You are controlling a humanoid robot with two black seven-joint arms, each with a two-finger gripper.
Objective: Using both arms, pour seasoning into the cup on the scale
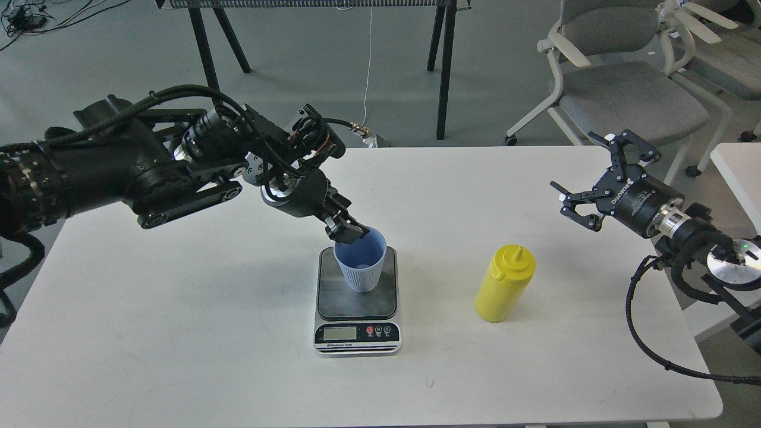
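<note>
The light-blue ribbed cup (pixel 361 270) stands upright on the dark platform of the scale (pixel 357 306) at mid table. My left gripper (pixel 346 232) reaches in from the left and is open at the cup's upper left rim; its dark fingers overlap the rim. The yellow seasoning bottle (pixel 504 285) stands upright on the table to the right of the scale, untouched. My right gripper (pixel 581 165) is open and empty, hovering above the table's right side, up and to the right of the bottle.
The white table (pixel 178 333) carries only the scale and the bottle. Grey office chairs (pixel 618 89) stand behind its right end. A second white table edge (pixel 740 172) is at the far right. Black table legs (pixel 443 65) stand behind.
</note>
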